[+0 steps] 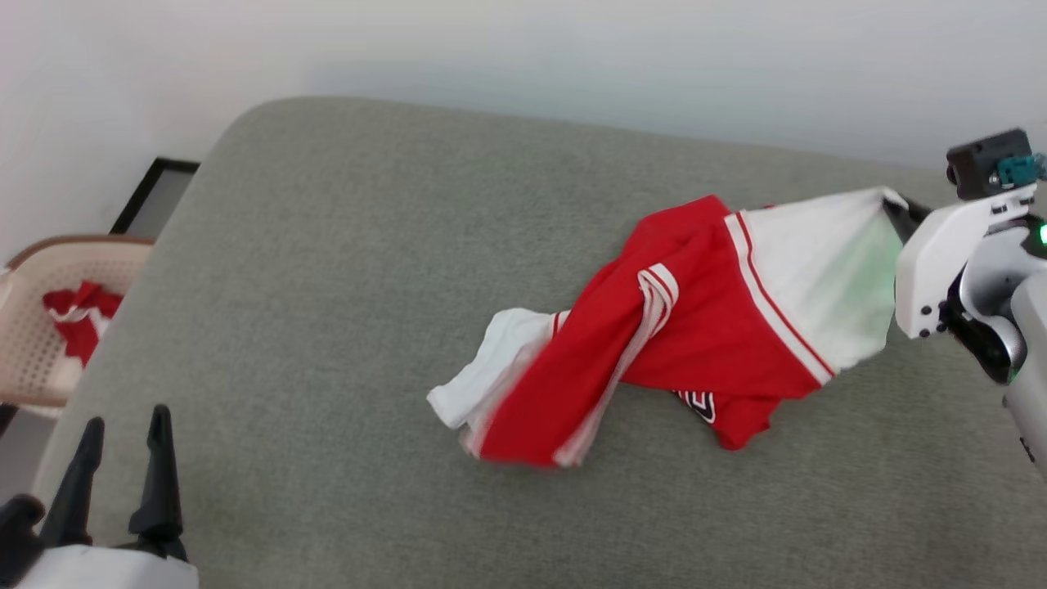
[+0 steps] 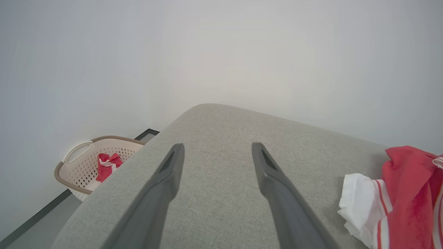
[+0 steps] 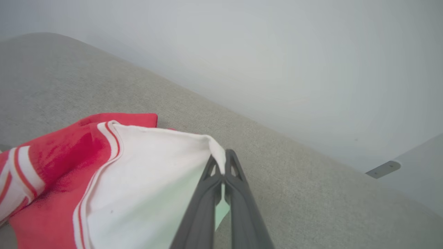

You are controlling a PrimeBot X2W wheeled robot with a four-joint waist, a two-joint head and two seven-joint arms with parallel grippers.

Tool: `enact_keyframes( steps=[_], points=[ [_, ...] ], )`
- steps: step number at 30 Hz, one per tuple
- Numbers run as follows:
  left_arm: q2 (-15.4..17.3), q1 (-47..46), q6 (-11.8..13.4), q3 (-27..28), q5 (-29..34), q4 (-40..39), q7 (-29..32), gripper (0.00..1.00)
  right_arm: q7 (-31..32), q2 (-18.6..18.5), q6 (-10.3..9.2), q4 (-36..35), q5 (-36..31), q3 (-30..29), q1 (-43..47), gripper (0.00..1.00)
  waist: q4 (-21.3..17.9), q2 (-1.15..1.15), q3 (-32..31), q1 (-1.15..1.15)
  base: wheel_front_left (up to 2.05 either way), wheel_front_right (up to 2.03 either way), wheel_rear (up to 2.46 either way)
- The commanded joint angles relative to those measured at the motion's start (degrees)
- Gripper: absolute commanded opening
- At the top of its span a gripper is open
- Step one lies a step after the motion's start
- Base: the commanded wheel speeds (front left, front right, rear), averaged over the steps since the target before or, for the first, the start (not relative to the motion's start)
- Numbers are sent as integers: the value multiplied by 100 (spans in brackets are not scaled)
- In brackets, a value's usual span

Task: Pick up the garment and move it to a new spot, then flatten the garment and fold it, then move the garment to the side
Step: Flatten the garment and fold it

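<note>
The right gripper (image 3: 223, 159) has its jaws clenched on a white sleeve edge of the garment (image 1: 695, 327), holding that end raised; the rest lies twisted on the grey upholstered surface (image 1: 327, 286), right of centre; the left gripper (image 1: 127, 417) hovers at the near left, jaws released, well apart from the garment.

Red garment (image 1: 703, 327), white sleeves — trim seemingly striped.

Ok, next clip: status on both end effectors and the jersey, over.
Right end effector shut on garment, white sleeve held up. Left end effector open, apart from it. Rest crumpled on grey cushion. Basket off left, not obstructing.
</note>
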Motion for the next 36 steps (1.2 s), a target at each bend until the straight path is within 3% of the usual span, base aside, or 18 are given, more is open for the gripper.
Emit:
enact_keyframes(
  steps=[1, 7, 12, 21, 29, 36],
  points=[
    [-1, 67, -12, 25, 27, -13, 0, 100, -45, -27, -11, -81, 55, 89, -36, 0, -122, 0, -119, 0, 0, 0, 0],
    [-28, 321, 7, 156, 41, -47, 0, 100, -140, -581, -11, -1217, 657, 1006, 270, 0, -343, 0, -369, 0, 0, 0, 0],
    [-13, 548, 13, 223, 31, -75, 0, 100, -61, -1310, -11, -2297, 1289, 1655, 799, 0, -530, 0, -572, 0, 0, 0, 0],
    [85, 815, 42, 375, -51, -133, 13, 100, 75, -2444, -11, -3282, 1873, 1818, 2004, 0, -919, 0, -728, 0, 0, 0, 0],
    [88, 684, -5, 339, -44, -95, 12, 100, 85, -2659, -11, -3092, 1750, 1717, 2578, 0, -1111, 0, -633, 0, 0, 0, 0],
    [84, 565, -48, 273, -2, 21, 11, 100, -3, -2442, -11, -2473, 1807, 1584, 2645, 0, -1174, 0, -529, 0, 0, 0, 0]
  ],
)
